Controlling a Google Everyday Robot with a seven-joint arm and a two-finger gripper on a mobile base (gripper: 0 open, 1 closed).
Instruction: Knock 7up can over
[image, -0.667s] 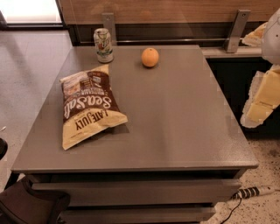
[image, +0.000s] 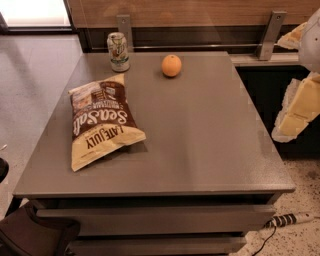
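As things stand: the 7up can (image: 118, 51) is upright at the far left corner of the bench (image: 210, 150) and has not yet been knocked over.
Change from a moment ago: nothing on the bench has moved. The can, the orange (image: 171, 65) and the chip bag (image: 102, 122) sit exactly where they sat. Only the pale arm (image: 312, 37) at the right edge has shifted slightly, its upper part now filling a little more of that corner.
Working end: the gripper (image: 295, 112) is taken to be the pale blocky shape at the right edge, off the bench's right side and about level with its middle. It is open.
Reach to the can: well apart, with the whole width of the bench between them and no contact.
Orange: near the far edge, to the right of the can and clear of it.
Chip bag: flat on the left half, its top corner just in front of the can's base. Whether the two touch cannot be told.
Meaning for the task: judged barely begun, with the approach across the bench still to come.
Next move calls for: a sideways push high on the can, passing the orange without rolling it.
Risk: the can stands close to the corner, so a hard push could send it off the bench.
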